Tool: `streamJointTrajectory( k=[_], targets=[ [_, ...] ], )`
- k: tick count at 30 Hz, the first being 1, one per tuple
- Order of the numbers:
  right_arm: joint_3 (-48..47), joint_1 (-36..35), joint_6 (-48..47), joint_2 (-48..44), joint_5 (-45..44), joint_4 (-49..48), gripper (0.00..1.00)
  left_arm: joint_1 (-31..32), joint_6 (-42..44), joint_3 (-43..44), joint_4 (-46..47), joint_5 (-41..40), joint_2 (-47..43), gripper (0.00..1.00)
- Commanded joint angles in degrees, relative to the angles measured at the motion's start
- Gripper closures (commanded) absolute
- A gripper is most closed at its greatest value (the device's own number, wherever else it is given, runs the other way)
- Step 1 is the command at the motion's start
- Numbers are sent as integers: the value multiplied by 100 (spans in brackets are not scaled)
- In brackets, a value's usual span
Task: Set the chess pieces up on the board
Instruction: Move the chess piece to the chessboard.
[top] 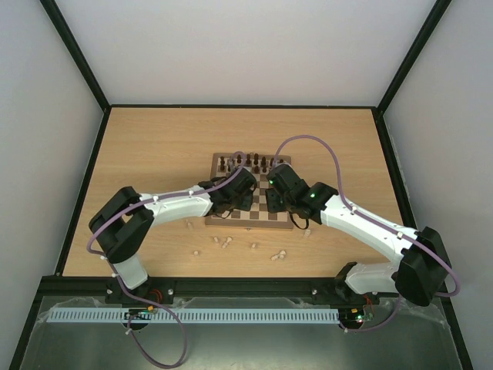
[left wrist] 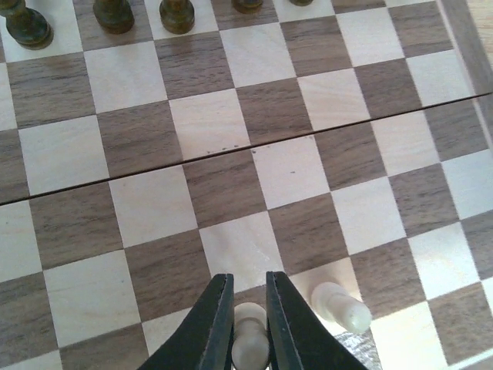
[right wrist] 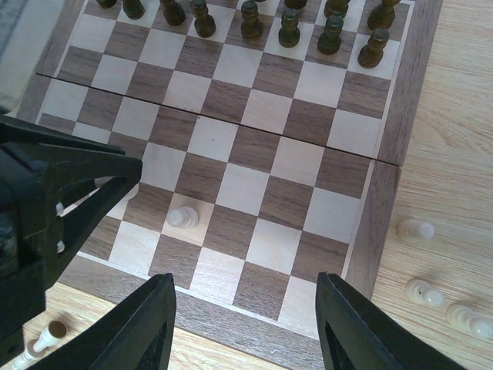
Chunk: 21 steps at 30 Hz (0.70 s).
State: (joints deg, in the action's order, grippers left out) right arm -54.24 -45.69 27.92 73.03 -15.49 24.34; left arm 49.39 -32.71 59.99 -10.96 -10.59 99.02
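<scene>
The board (left wrist: pixel 231 127) fills the left wrist view, with dark pieces (left wrist: pixel 113 14) along its far rows. My left gripper (left wrist: pixel 249 279) is shut on a cream-white chess piece (left wrist: pixel 250 339), held low over the board's near rows. A second white piece (left wrist: pixel 339 304) stands one square to its right and shows again in the right wrist view (right wrist: pixel 183 217). My right gripper (right wrist: pixel 245 289) hangs open and empty over the board's near right edge (right wrist: pixel 385 185). From above, both grippers (top: pixel 235 196) (top: pixel 283 193) sit over the board (top: pixel 266 212).
Loose white pieces lie on the table in front of the board (top: pixel 225 241) (top: pixel 279 254) and by its right side (right wrist: pixel 416 229) (right wrist: pixel 424 293). The left arm's dark fingers (right wrist: pixel 62 185) reach in at the left of the right wrist view. Dark pieces (right wrist: pixel 289 27) line the far rows.
</scene>
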Motion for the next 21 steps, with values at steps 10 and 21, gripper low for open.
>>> streamJointTrajectory(
  k=[10,21],
  targets=[
    [141,35,113,-124,5,140,50,213,-198,-112,-109,-22,26,89],
    [199,38,117,-79,10,97,49,291,-231,-81,-55,39,205,85]
  ],
)
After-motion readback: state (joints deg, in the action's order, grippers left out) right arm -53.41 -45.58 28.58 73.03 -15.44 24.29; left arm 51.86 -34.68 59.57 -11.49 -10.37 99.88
